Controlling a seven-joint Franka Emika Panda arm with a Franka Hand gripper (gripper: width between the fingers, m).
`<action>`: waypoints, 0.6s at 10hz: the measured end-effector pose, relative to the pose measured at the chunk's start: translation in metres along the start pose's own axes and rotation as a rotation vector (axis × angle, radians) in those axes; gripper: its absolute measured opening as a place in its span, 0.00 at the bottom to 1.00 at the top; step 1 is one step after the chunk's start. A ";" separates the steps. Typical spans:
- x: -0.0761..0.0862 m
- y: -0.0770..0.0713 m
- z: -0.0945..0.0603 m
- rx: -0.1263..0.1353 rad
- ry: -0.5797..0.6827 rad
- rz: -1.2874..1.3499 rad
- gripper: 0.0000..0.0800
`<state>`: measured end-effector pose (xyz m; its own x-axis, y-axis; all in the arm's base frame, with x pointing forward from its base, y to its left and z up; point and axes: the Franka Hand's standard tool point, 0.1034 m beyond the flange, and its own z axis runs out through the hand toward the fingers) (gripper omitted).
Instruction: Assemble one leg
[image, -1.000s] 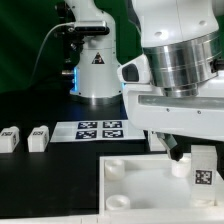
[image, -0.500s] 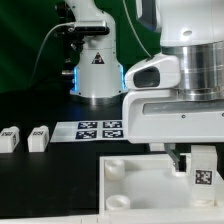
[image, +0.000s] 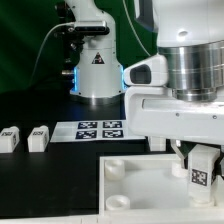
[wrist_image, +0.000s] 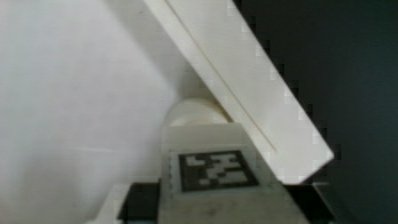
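Observation:
My gripper is shut on a white leg with a black-and-white tag, held upright over the right side of the large white square plate with round corner sockets. In the wrist view the leg fills the lower middle between my dark fingers, tag face up, its tip close to the plate's raised edge. I cannot tell whether the leg touches the plate. Two more legs lie on the black table at the exterior view's left.
The marker board lies flat behind the plate. The arm's white base stands at the back. A black table surface surrounds the plate.
My gripper has closed on the leg over the plate. The loose legs have not moved.

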<state>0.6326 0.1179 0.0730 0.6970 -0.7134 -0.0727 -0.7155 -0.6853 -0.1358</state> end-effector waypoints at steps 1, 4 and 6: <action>0.001 0.000 0.001 0.018 -0.002 0.221 0.37; -0.004 -0.001 0.006 0.088 -0.023 0.797 0.37; -0.012 -0.006 0.008 0.090 -0.031 0.888 0.37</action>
<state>0.6288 0.1315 0.0670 -0.1102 -0.9704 -0.2148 -0.9868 0.1327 -0.0932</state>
